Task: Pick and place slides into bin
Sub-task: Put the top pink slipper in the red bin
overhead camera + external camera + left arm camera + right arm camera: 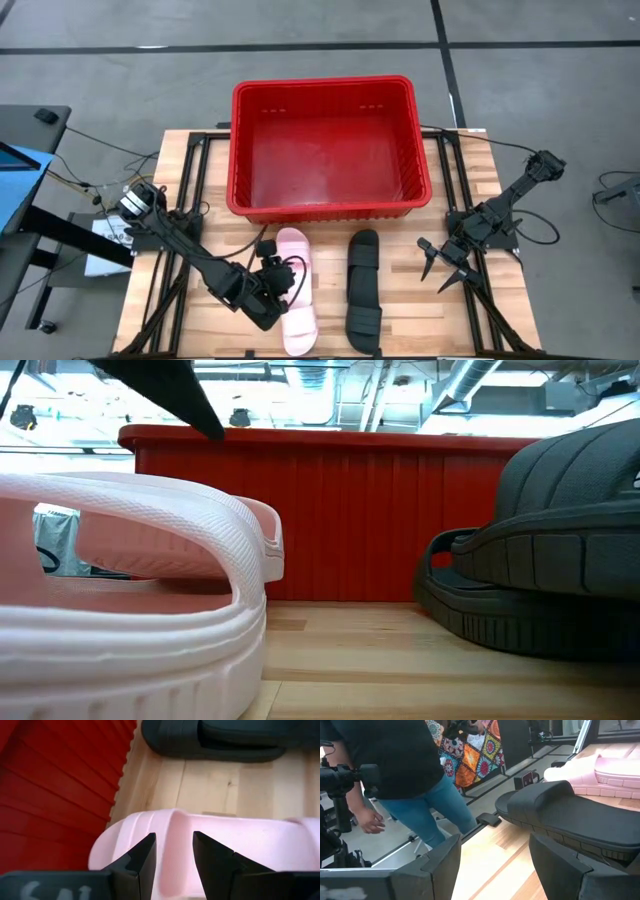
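Note:
A pale pink slide [296, 290] lies sole down on the wooden table [400, 320], just in front of the red bin [330, 205]. A black slide [363, 290] lies beside it on its right. Both have straps at both ends. My left gripper [281, 278] is open and slants down at the pink slide's left side. Its two fingers [145, 862] are still above the slide. My right gripper [445, 267] waits open at the right, above the table. My left gripper hovers above the pink slide, slanting down from the table's left. Its fingers do not touch the slide yet. The slide lies flat on the table.
The bin's near wall [60, 795] stands close beside the pink slide's far strap. A strip of bare wood [220, 785] separates the two slides. A person in jeans [410, 785] stands beyond the table, in the right wrist view.

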`<control>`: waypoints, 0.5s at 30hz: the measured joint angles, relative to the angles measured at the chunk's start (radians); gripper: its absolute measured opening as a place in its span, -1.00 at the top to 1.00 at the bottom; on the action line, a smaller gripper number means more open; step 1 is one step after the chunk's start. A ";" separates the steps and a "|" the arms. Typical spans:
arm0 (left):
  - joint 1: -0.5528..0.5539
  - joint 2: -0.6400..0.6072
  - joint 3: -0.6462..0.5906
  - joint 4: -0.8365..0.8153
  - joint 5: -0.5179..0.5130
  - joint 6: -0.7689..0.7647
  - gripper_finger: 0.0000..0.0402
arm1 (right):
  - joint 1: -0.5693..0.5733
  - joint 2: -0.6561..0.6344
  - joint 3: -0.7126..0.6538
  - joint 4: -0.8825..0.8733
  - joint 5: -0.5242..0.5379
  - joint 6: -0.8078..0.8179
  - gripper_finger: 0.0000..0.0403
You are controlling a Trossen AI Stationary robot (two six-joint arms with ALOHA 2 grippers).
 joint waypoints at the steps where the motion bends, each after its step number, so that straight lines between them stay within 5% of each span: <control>1: 0.004 0.000 0.000 -0.004 0.000 0.000 0.40 | 0.000 0.000 0.000 -0.001 0.000 0.000 -0.12; 15: 0.032 0.000 -0.001 -0.042 0.098 0.064 0.40 | 0.000 0.000 0.000 0.002 0.000 0.000 -0.12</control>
